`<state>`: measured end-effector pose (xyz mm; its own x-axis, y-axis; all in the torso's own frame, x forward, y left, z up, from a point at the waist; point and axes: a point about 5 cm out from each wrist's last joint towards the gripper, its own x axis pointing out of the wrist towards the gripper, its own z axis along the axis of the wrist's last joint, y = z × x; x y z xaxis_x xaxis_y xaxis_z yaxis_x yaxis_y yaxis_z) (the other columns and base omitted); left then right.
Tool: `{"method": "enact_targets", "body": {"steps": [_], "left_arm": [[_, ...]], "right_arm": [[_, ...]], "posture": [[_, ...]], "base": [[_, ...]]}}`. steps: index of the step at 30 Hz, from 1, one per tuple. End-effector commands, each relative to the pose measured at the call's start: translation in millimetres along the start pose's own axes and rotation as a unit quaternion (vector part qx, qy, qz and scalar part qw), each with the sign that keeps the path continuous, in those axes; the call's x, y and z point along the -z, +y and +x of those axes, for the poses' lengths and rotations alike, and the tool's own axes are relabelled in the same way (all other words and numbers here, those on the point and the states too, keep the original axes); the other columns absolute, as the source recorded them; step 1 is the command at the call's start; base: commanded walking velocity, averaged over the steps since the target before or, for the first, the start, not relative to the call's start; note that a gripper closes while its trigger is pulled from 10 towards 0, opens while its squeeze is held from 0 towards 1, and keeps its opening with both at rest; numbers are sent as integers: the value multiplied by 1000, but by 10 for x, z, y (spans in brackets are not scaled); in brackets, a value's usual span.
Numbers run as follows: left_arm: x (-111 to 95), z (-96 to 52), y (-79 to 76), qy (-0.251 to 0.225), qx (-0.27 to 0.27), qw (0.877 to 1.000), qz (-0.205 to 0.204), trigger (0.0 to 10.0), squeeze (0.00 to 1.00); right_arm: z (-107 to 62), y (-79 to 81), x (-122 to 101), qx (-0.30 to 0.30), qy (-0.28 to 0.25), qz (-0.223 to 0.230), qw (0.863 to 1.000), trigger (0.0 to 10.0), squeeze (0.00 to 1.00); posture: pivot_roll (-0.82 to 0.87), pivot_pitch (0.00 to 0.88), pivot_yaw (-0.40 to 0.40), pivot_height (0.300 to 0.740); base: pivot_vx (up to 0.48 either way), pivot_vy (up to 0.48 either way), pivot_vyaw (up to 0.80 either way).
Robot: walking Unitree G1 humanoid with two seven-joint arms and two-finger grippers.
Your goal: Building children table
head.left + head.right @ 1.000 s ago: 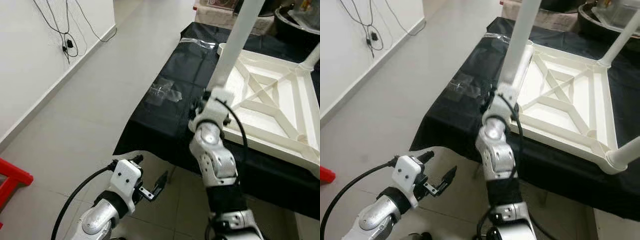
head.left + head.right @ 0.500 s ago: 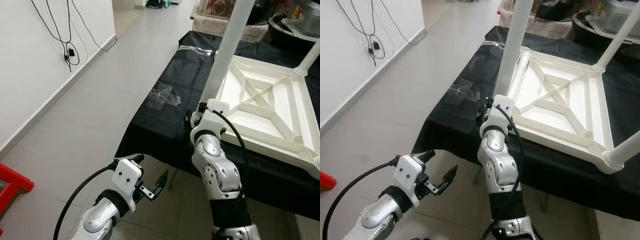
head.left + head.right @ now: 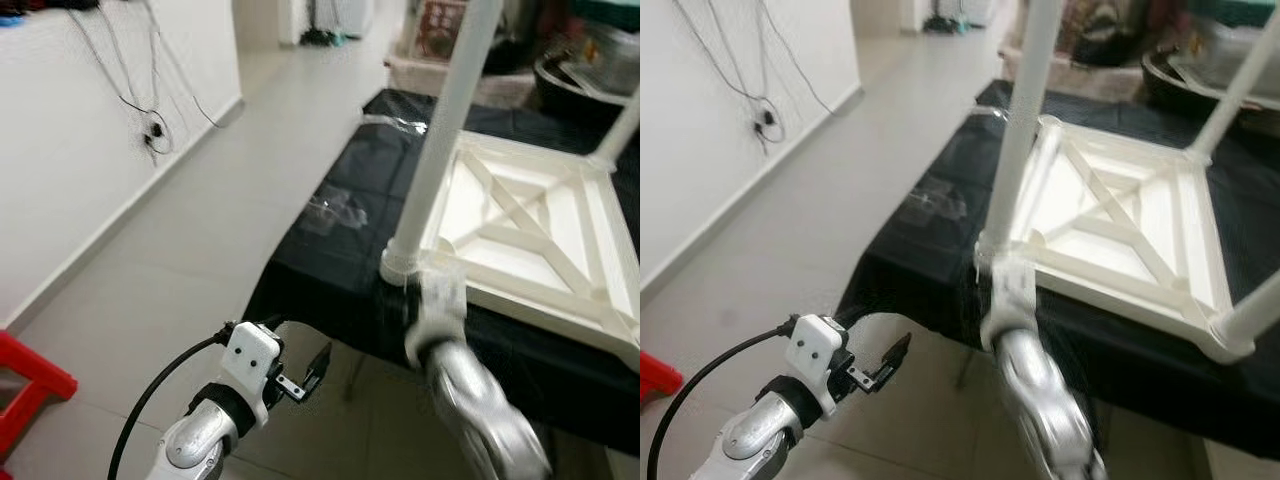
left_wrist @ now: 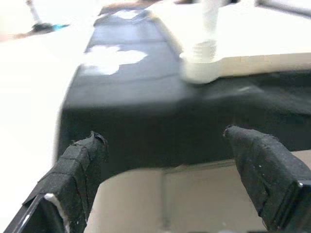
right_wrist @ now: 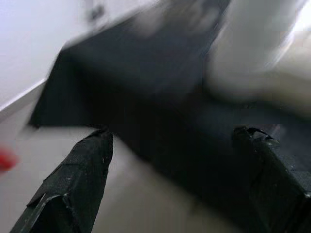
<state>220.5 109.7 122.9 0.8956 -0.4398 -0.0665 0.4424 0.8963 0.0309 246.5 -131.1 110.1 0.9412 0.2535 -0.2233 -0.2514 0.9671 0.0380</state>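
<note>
1. Right of centre in the left eye view, an upturned white children's table (image 3: 530,235) lies underside up on a black-covered surface (image 3: 340,235), its ribbed frame holding nothing.
2. One white leg (image 3: 440,130) stands upright from the near corner socket.
3. Just below that corner, the blurred right arm rises; the right gripper (image 5: 180,179) has its fingers spread wide, empty.
4. Lower left, the left gripper (image 3: 300,375) hangs over the tiled floor (image 3: 200,260), fingers apart, gripping nothing.
</note>
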Motion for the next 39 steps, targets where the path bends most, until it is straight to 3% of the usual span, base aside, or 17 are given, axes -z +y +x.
{"method": "enact_targets", "body": {"steps": [1, 10, 18, 39], "left_arm": [[22, -13, -26, 11, -3, 1000, -3, 10000, 0], [44, -1, -32, 15, -28, 999, -3, 10000, 0], [71, 31, -28, 22, -35, 999, -6, 10000, 0], [50, 83, 4, 19, -49, 999, 6, 10000, 0]], "right_arm": [[-7, 62, -118, -23, -37, -5, 999, 10000, 0], [26, 52, -13, -13, -15, -14, 1000, 10000, 0], [41, 20, 30, -15, -9, -23, 1000, 10000, 0], [99, 8, 26, -4, -12, -25, 1000, 10000, 0]], "posture": [[53, 69, -42, 740], [54, 53, -44, 740], [51, 45, -45, 740], [56, 33, -44, 740]], "base": [[0, 0, 0], [0, 0, -302], [-320, 0, 0], [-57, 0, 0]]}}
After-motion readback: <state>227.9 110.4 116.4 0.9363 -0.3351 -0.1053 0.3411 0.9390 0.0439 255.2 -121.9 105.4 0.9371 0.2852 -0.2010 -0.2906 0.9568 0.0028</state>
